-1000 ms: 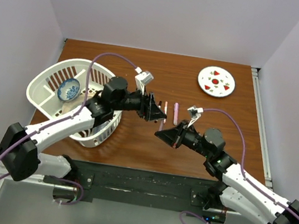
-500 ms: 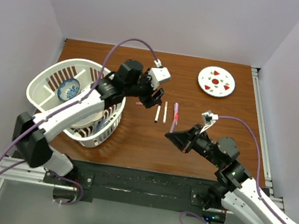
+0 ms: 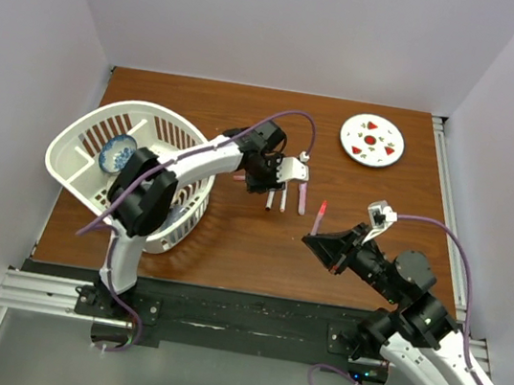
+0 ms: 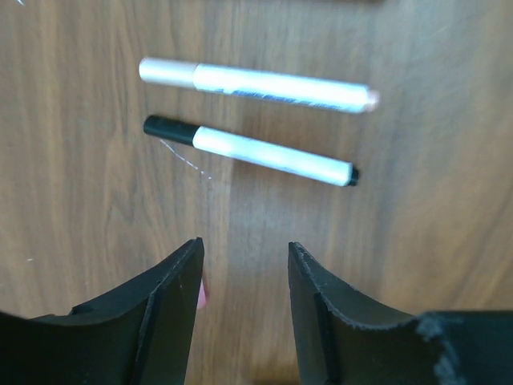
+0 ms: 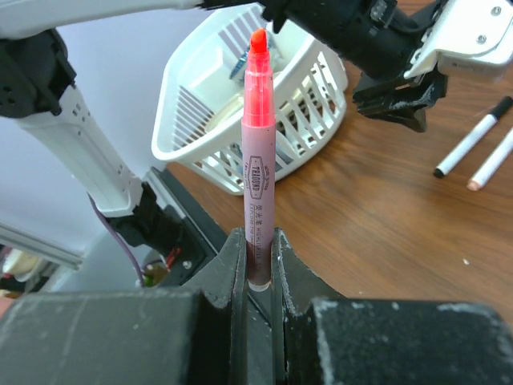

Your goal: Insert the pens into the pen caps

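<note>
My right gripper (image 3: 314,238) is shut on a pink-lilac pen (image 5: 258,160) and holds it upright above the table, its uncapped orange-red tip (image 3: 322,206) pointing up. My left gripper (image 4: 244,257) is open and empty, low over the wood, in the top view (image 3: 264,180) just left of the pens. Ahead of it lie two white pens, one with a black cap (image 4: 248,150) and one with peach ends (image 4: 256,84). A small pink piece (image 4: 202,297), maybe a cap, peeks out beside my left finger. A lilac pen (image 3: 302,197) lies right of the white ones.
A white laundry basket (image 3: 82,132) with a blue bowl (image 3: 118,152) in it stands at the left, close to my left arm. A round white plate with red spots (image 3: 372,139) sits at the back right. The table's front edge (image 3: 242,292) is dark.
My left arm has stretched out and its gripper has come down low beside the white pens. My right arm has drawn back to the right with the pink pen, now upright.
</note>
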Available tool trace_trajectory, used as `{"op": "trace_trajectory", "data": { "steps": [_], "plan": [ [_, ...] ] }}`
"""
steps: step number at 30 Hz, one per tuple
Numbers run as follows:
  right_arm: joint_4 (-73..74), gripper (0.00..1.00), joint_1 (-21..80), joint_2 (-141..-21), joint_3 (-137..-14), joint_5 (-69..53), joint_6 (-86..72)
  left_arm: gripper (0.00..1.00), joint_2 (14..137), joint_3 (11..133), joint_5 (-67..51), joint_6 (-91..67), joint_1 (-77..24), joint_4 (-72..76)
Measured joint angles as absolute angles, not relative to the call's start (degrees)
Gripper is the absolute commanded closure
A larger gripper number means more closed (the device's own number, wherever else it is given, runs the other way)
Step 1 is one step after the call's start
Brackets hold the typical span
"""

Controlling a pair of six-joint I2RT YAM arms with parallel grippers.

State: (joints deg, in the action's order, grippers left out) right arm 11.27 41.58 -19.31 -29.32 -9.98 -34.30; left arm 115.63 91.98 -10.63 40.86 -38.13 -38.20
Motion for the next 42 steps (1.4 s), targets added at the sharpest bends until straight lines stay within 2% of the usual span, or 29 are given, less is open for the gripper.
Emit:
{"op": "trace_trajectory", "data": {
  "steps": [13,25,28,31,34,35,42],
  "plan": [
    [17.96,1.0,41.58,-18.68,-31.07,-6.7,-28.34,0.49,122.85,97.73,-10.0,44.23,-33.43,-40.51],
    [18.52,1.0,41.58,-18.72,-31.07,-5.15,-26.89,0.55,126.04,99.15,-8.69,45.3,-30.85,-42.09],
    [18.5,1.0,41.58,-18.72,-31.07,-5.02,-26.89,0.62,126.1,99.15,-8.45,45.3,-30.63,-42.11],
    [18.48,1.0,41.58,-18.74,-31.18,-5.02,-26.85,0.82,126.23,99.15,-8.36,45.25,-30.52,-42.17],
    [18.44,1.0,41.58,-18.76,-31.29,-5.02,-26.76,0.92,126.32,99.15,-8.64,45.08,-30.46,-42.44],
    [18.46,1.0,41.58,-18.81,-31.35,-5.02,-26.76,0.99,126.32,99.15,-8.78,44.97,-30.41,-42.44],
    [17.89,1.0,41.58,-19.22,-31.59,-5.21,-27.49,1.0,123.13,94.08,-11.9,39.83,-30.2,-38.54]
  ]
}}
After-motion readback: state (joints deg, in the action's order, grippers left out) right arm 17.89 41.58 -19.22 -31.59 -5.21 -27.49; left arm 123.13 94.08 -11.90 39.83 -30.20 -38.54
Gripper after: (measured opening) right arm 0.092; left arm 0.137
